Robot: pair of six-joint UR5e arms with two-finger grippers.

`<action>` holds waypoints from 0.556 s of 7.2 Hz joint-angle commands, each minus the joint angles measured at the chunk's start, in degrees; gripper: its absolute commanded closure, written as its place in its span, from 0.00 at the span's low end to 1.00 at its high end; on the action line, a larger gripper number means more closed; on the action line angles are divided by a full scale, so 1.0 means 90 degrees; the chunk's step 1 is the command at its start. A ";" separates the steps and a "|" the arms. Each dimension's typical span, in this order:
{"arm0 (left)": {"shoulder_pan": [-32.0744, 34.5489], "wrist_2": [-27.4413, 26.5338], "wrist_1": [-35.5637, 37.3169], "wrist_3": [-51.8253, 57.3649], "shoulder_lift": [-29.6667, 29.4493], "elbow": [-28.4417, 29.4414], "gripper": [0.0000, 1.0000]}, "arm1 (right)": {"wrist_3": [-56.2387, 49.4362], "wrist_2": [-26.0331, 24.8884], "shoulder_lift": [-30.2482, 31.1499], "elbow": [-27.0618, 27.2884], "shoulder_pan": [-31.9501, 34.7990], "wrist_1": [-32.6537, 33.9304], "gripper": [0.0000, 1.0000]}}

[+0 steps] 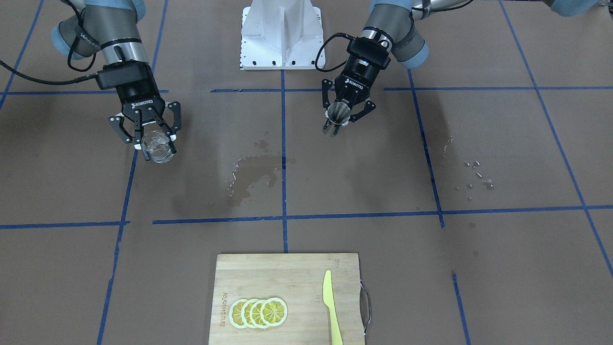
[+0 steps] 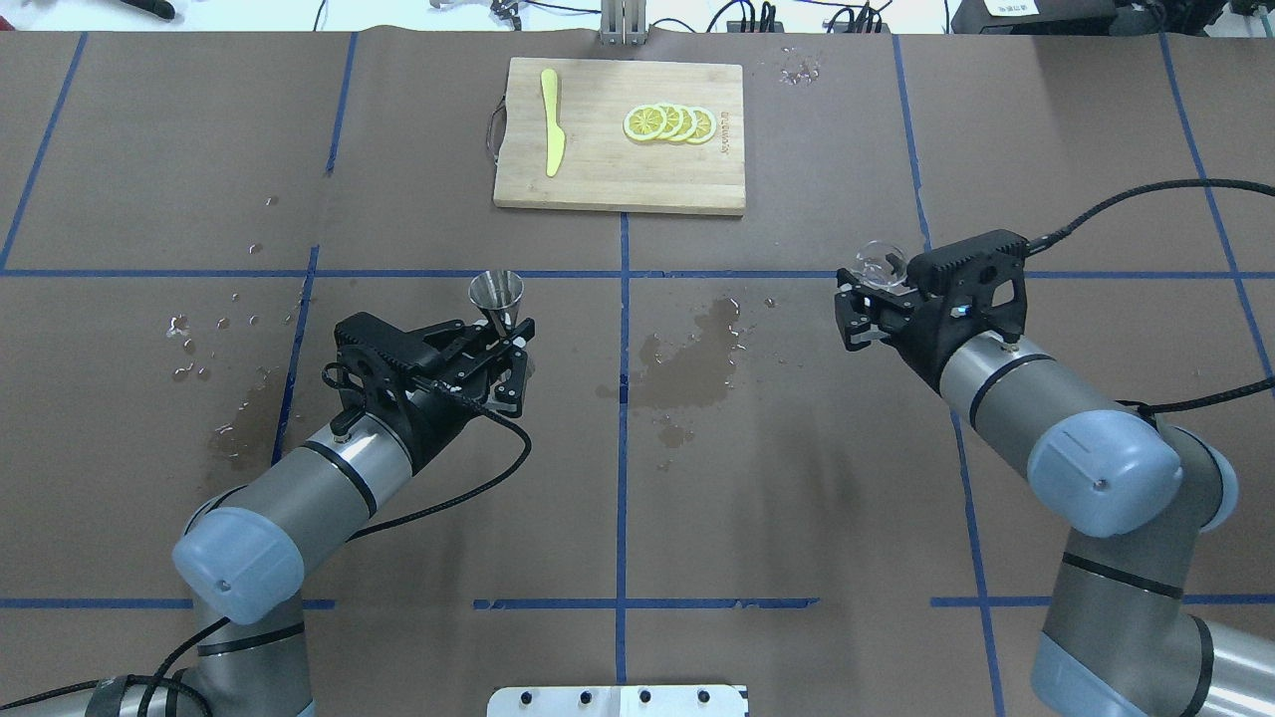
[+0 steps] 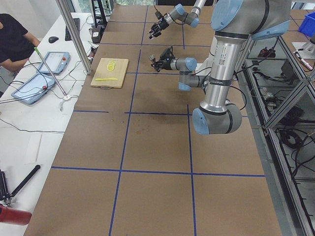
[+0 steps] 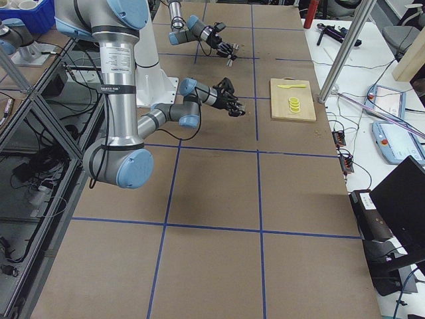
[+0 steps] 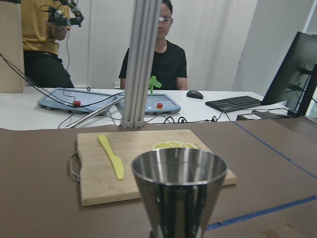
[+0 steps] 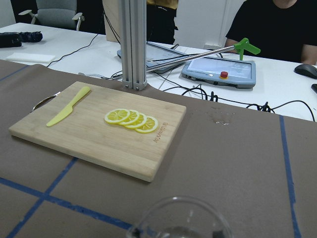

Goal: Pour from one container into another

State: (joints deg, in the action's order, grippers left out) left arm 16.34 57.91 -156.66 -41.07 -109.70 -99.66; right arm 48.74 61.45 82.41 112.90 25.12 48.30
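left gripper (image 2: 501,337) clamped on steel jigger (image 2: 496,292), centre-left, mouth up against spills | right gripper (image 2: 869,294) closed round clear glass (image 2: 882,261), centre-right | well apart, pour not begun

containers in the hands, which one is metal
The steel jigger, a cone-shaped cup held upright in the left hand, is the metal one; the right hand holds a clear glass cup instead.

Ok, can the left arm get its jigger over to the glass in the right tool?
Probably yes: only spilled water lies between the jigger and the glass, both are held aloft, and the cutting board sits well clear.
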 commanded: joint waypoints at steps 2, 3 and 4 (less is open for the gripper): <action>0.0624 0.1813 -0.0656 0.0655 -0.0241 0.0493 1.00 | -0.0568 0.0311 -0.0767 0.0306 -0.0077 0.0903 1.00; 0.0626 0.1828 -0.1162 0.0657 -0.0533 0.1193 1.00 | -0.0949 0.0321 -0.0942 0.0385 -0.0086 0.1241 1.00; 0.0607 0.1857 -0.1554 0.0657 -0.0806 0.1645 1.00 | -0.0972 0.0311 -0.1262 0.0405 -0.0087 0.1757 1.00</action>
State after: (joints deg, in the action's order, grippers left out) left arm 21.60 73.54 -166.09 -35.47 -114.08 -90.38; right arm 41.76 64.15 74.03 116.04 24.41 59.29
